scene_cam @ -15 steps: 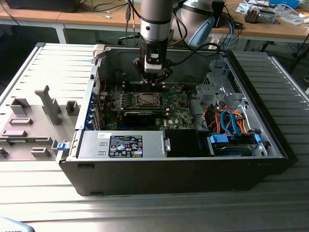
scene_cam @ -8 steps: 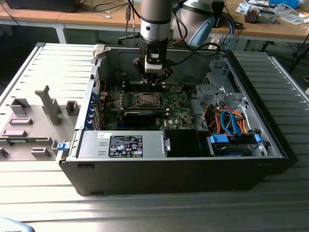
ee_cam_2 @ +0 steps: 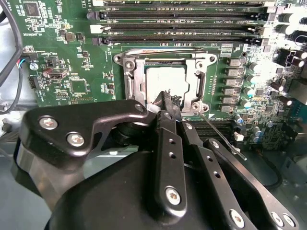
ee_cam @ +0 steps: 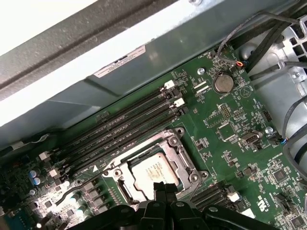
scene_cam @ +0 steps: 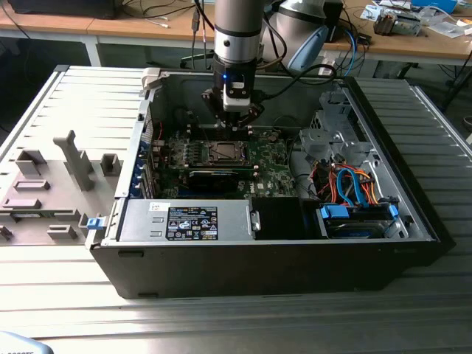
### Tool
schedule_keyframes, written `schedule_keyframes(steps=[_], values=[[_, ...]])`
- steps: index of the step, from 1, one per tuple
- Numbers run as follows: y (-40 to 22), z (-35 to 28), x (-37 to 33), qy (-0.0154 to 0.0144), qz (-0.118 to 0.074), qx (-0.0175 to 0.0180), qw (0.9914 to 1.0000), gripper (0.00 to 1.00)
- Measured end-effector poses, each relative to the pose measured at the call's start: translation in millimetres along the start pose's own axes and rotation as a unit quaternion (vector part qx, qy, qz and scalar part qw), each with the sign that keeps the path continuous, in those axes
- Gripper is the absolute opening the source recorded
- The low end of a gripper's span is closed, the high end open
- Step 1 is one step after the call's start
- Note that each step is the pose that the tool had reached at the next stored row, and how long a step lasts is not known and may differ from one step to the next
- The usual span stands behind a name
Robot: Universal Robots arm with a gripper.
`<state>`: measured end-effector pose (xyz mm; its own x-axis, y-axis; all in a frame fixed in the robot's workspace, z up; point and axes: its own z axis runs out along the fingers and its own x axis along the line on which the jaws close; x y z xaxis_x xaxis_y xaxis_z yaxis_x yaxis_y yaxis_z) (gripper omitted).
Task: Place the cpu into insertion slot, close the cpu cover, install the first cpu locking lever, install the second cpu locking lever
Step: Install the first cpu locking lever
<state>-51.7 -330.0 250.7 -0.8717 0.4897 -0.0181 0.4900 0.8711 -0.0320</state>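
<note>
Inside an open black computer case [scene_cam: 221, 265] on a ribbed metal table [scene_cam: 413, 324], with cluttered wooden desks [scene_cam: 147, 29] behind, the gripper [scene_cam: 234, 110] hangs low over the green motherboard [ee_cam_2: 62, 57]. Its fingers are pressed together on nothing, tips at the edge of the cpu [ee_cam_2: 165, 79]. The cpu lies flat in the insertion slot [ee_cam_2: 125, 67], with the cpu cover [ee_cam_2: 136, 81] down around it. A thin wire lever [ee_cam_2: 220, 136] juts out beside the socket.

Gripper [ee_cam_2: 167, 99] hides one edge of cpu [ee_cam_2: 165, 79] — and cpu cover [ee_cam_2: 138, 81].
</note>
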Motion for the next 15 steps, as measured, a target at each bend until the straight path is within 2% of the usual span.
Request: schedule_keyframes(steps=[15], values=[[0.0,0.0,0.0,-0.0004,-0.012,-0.0002,0.99993,0.11]])
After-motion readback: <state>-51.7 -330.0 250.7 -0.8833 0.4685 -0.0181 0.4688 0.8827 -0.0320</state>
